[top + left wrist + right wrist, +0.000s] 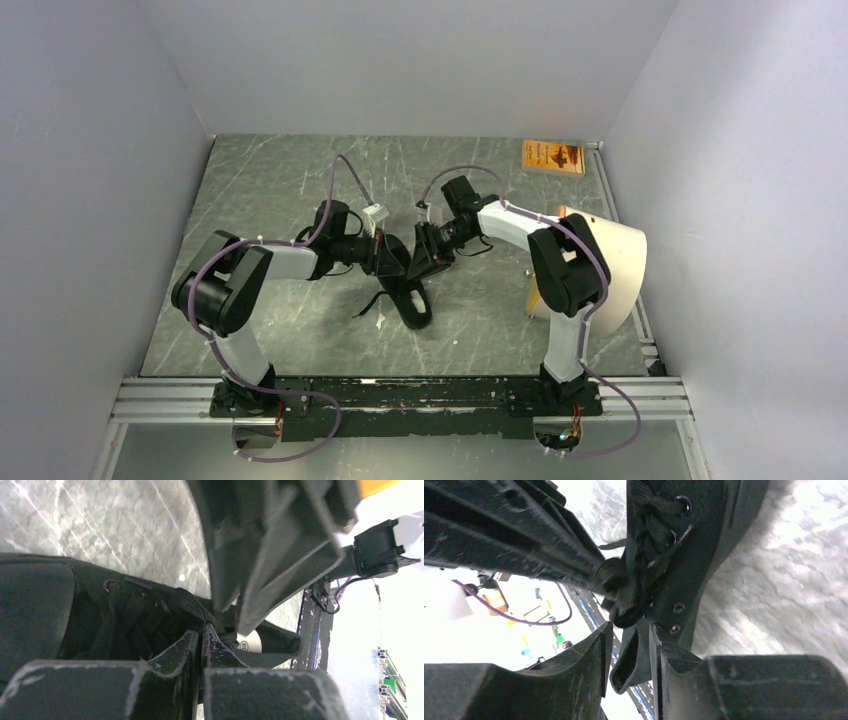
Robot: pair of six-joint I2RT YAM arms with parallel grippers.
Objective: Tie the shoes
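The black shoe (415,303) lies mid-table, with loose lace ends (368,305) trailing to its left. My left gripper (393,262) is over its lacing from the left. In the left wrist view the left gripper (202,636) is shut on a black lace at the knot above the shoe (100,615). My right gripper (428,258) meets it from the right. In the right wrist view the right gripper (630,630) has its jaws apart around a flap of the shoe (684,555), just below the bunched lace (624,592). The flap lies against the right finger.
A cream-and-orange curved cylinder (612,262) stands at the right beside the right arm. An orange box (553,156) lies at the back right. White walls enclose the table on three sides. A metal rail (400,395) runs along the near edge.
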